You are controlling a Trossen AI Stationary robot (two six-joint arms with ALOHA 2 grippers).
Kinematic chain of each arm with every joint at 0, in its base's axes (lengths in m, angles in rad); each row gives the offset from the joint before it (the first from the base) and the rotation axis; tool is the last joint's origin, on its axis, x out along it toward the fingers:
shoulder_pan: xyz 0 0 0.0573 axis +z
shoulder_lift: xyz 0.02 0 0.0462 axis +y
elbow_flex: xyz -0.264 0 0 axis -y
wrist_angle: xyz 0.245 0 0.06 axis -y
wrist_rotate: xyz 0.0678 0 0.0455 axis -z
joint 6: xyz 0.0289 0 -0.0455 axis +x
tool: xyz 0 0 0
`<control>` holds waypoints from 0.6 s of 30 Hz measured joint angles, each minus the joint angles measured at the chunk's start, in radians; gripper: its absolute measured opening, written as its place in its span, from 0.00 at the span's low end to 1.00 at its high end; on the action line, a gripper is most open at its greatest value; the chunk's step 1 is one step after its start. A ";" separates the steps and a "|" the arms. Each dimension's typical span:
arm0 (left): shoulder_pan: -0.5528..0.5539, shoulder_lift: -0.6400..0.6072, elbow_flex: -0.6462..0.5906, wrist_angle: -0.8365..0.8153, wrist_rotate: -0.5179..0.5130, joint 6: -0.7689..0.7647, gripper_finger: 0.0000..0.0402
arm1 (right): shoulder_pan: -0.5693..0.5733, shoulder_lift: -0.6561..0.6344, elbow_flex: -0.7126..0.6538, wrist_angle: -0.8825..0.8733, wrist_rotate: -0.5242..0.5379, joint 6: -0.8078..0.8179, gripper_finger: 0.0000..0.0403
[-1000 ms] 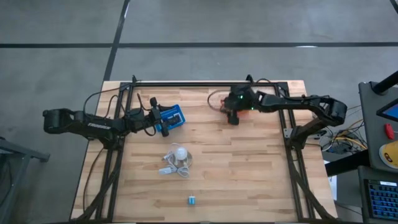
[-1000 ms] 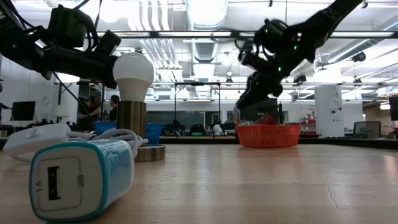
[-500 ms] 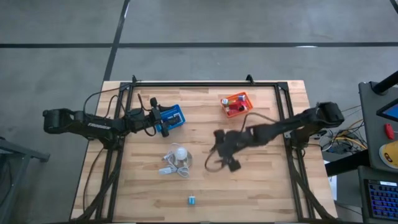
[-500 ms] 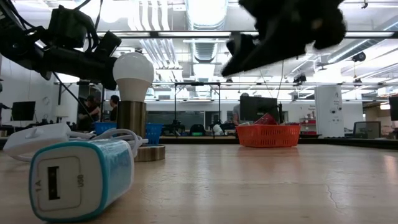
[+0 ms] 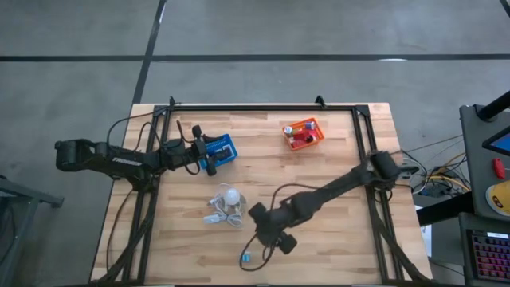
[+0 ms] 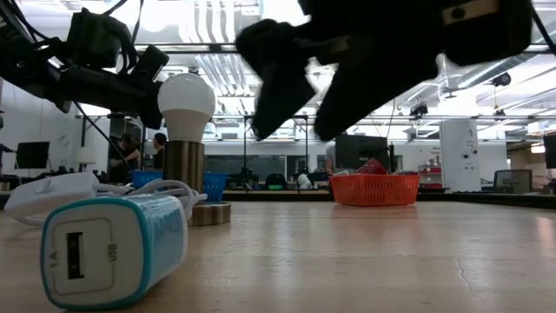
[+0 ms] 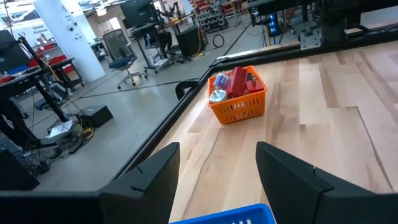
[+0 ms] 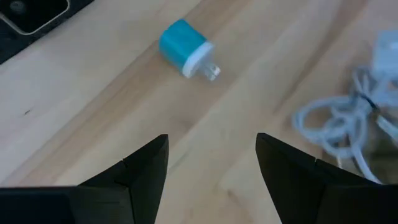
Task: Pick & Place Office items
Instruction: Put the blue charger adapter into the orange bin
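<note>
A small blue-and-white charger plug (image 5: 246, 257) lies on its side near the table's near edge. It also shows in the right wrist view (image 8: 185, 46) and close up in the low view (image 6: 113, 248). My right gripper (image 5: 268, 234) is open and empty, hovering just right of and beyond the plug, pointing toward it (image 8: 211, 146). The orange basket (image 5: 303, 133) at the far right holds red and bluish pieces (image 7: 231, 84). My left gripper (image 5: 202, 153) is open at the blue basket (image 5: 220, 151), whose rim (image 7: 230, 214) shows between its fingers.
A white bulb on a round base with a coiled white cord (image 5: 228, 199) stands mid-table, just left of my right gripper; its cord shows in the right wrist view (image 8: 339, 118). A black frame rail (image 5: 263, 108) runs around the table. Bare wood lies at the near right.
My right gripper has swung from above the orange basket at the far right, across the table toward the near edge and the left, and now hangs beside the blue-and-white plug. The orange basket is uncovered.
</note>
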 joint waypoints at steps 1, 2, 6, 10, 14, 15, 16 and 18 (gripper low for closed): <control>0.001 0.000 0.000 0.000 -0.001 0.002 0.54 | 0.004 0.021 0.023 0.000 0.001 -0.012 0.58; 0.001 0.000 0.000 0.000 -0.001 0.002 0.54 | 0.007 0.041 0.044 -0.007 0.001 -0.025 0.58; 0.002 0.000 0.000 0.001 -0.010 0.017 0.54 | 0.016 0.101 0.129 -0.044 0.000 -0.060 0.58; 0.010 0.000 0.000 0.010 -0.013 0.024 0.54 | 0.030 0.149 0.198 -0.094 0.001 -0.103 0.58; 0.016 0.001 0.000 0.016 -0.013 0.025 0.54 | 0.040 0.165 0.248 -0.110 0.000 -0.144 0.58; 0.016 0.001 0.000 0.016 -0.013 0.026 0.54 | 0.042 0.165 0.255 -0.105 -0.001 -0.152 0.58; 0.016 0.001 0.000 0.017 -0.013 0.028 0.54 | 0.043 0.167 0.261 -0.106 -0.001 -0.155 0.58; 0.016 0.003 0.000 0.019 -0.013 0.028 0.54 | 0.044 0.173 0.267 -0.110 0.000 -0.163 0.58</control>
